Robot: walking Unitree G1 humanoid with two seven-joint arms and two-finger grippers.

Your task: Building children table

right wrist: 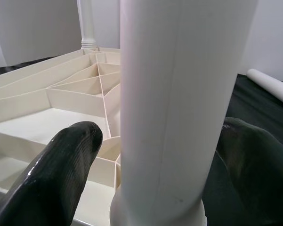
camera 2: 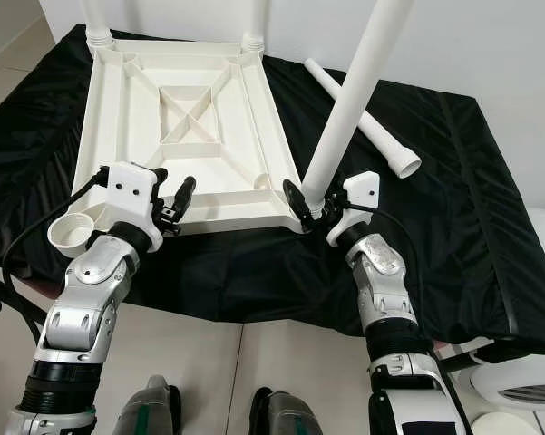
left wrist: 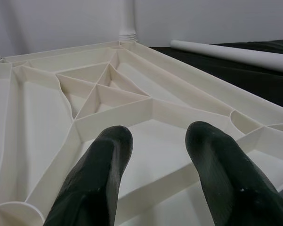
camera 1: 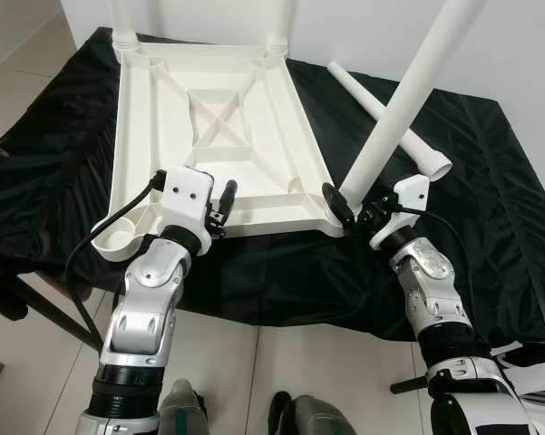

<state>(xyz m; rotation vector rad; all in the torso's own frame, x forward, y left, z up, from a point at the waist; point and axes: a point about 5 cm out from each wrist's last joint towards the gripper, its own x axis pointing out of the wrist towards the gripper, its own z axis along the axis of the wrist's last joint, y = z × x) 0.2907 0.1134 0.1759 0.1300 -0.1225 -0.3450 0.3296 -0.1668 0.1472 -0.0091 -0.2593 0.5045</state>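
On the black cloth (camera 1: 63, 163) lies a white table top (camera 1: 209, 118), turned upside down so its ribs face up. At its near left corner is a round socket (camera 1: 118, 240) with no leg in it. Just beside that corner hangs the left gripper (camera 1: 219, 210), over the near edge of the top. Its two black fingers (left wrist: 92, 183) are apart and hold nothing; the ribs sit right below them. At the far end, two legs already stand in their corners, one far leg (camera 1: 122, 23) on the left and another far leg (camera 1: 279, 27) next to it. Further right, the right gripper (camera 1: 349, 213) is at the near right corner. Its fingers sit on both sides of a long white leg (camera 1: 408, 100), low down near the leg's foot, but are open and don't grip it. The leg leans to the right, and its foot rests at the corner socket. I think the step now is fitting this third leg. Next, the leg likely has to be stood up straight and pushed or turned down into the socket. Past the gripper, a spare leg (camera 1: 381, 113) lies flat on the cloth, probably waiting for the empty left corner.
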